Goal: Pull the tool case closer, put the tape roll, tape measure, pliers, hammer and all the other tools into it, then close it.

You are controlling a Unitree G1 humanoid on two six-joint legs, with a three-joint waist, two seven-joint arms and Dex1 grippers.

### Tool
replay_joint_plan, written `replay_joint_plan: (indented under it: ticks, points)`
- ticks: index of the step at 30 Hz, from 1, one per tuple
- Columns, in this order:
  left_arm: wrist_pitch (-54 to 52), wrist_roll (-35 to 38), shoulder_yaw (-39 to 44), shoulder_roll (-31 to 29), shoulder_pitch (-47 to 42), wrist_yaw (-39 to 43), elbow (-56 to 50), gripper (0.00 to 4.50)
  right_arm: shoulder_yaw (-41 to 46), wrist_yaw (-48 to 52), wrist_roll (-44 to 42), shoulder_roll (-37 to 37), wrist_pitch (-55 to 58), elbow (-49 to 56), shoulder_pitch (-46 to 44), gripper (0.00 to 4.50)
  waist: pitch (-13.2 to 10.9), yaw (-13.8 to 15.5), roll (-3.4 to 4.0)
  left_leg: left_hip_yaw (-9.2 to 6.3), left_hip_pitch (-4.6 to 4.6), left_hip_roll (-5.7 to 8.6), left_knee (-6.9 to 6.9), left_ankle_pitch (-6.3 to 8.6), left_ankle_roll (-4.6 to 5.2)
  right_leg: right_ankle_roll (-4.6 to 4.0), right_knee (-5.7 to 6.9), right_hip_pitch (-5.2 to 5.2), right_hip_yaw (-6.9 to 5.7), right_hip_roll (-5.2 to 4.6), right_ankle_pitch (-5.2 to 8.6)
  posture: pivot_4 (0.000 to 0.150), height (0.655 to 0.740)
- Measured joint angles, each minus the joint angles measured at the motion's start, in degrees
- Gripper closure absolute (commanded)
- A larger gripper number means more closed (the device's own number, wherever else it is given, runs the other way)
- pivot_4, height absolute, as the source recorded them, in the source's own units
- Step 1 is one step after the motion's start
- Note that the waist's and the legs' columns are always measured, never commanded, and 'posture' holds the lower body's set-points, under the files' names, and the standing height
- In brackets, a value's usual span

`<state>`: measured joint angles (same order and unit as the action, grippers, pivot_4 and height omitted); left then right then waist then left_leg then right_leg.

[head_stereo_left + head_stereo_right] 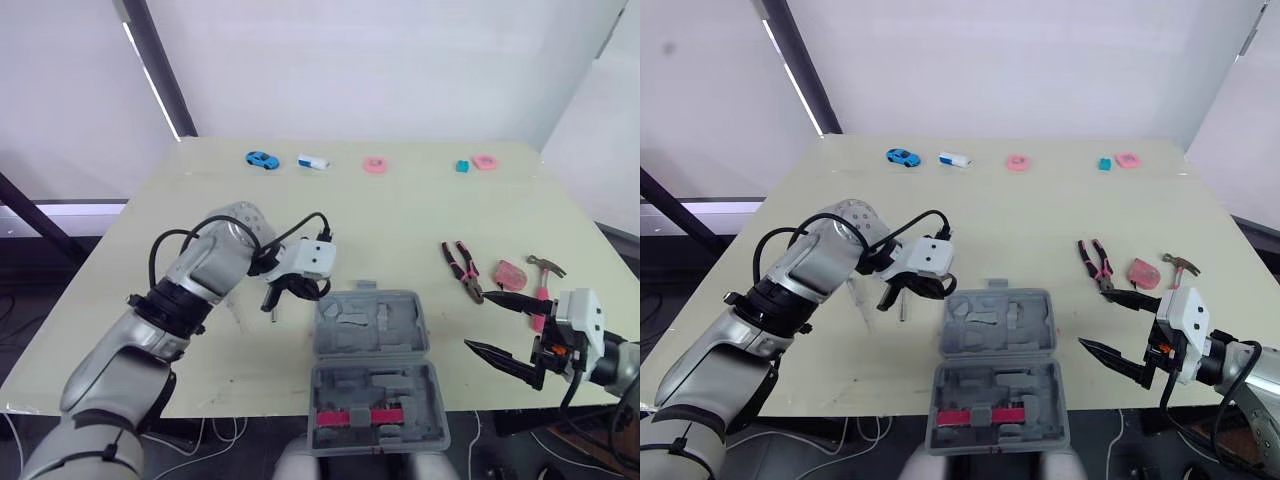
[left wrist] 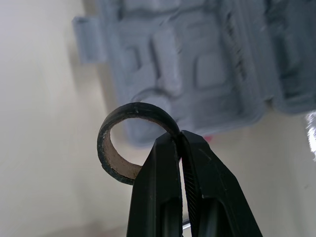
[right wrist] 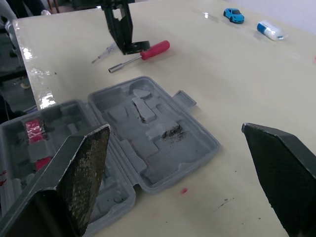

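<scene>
Head views: the open grey tool case [image 1: 375, 370] lies at the table's near edge. The left gripper [image 1: 290, 290] is just off its far-left corner, and the right gripper [image 1: 478, 321], fingers spread wide, is to its right near the pliers [image 1: 462, 268], tape measure [image 1: 511, 273] and hammer [image 1: 545, 280]. The left wrist view shows that gripper pinching the tape roll [image 2: 138, 109]. The right wrist view adds a red-handled screwdriver [image 3: 143, 53] beside the left gripper.

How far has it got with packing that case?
Done: the tool case lies open at the near edge, one pink item inside. In hand: the left tool pinches the tape roll; the right tool is open. Left: pliers, tape measure, hammer and screwdriver on the table, then closing.
</scene>
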<state>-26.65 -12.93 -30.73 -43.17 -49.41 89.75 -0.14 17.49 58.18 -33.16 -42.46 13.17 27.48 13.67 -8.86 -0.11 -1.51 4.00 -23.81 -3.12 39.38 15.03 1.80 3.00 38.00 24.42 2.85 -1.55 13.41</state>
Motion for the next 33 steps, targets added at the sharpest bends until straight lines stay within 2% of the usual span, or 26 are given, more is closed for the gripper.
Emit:
replay_joint_plan:
  ticks: [8, 13, 21, 33]
  points:
    - [-2.84, -4.23, -7.39, 4.53, -2.25, -0.37, 3.46, 4.43, 3.22, -1.37, -0.03, -0.13, 0.07, 2.87, 3.78, 0.00, 0.00, 0.81, 0.00, 0.01, 0.02, 0.02, 0.04, 0.00, 0.00, 0.00, 0.00, -0.01, 0.05, 0.03, 0.01, 0.150, 0.7400]
    - [-0.97, -6.70, -10.13, 7.56, -3.25, -2.01, 9.91, 4.43, 3.27, -2.79, 0.23, 0.82, 0.04, 4.00, 5.50, 0.00, 0.00, 0.84, 0.00, -0.01, 0.00, 0.02, 0.04, 0.00, 0.00, -0.01, 0.00, 0.00, 0.05, 0.05, 0.00, 0.150, 0.7400]
    - [1.66, -8.32, -10.33, 9.82, -4.11, -3.27, 14.87, 4.43, 3.29, -4.27, 1.14, 2.33, -0.53, 5.39, 7.83, 0.00, 0.00, 0.84, 0.00, -0.02, 0.00, 0.02, 0.04, 0.00, 0.00, -0.01, -0.01, 0.00, 0.05, 0.05, 0.01, 0.150, 0.7400]
    - [2.23, -8.64, -10.28, 10.60, -4.41, -3.23, 16.46, 4.43, 3.30, -4.85, 1.36, 2.95, -1.23, 5.75, 9.00, 0.00, 0.00, 0.83, 0.00, -0.01, 0.01, 0.02, 0.04, 0.00, 0.00, -0.02, 0.00, 0.00, 0.05, 0.04, 0.01, 0.150, 0.7400]
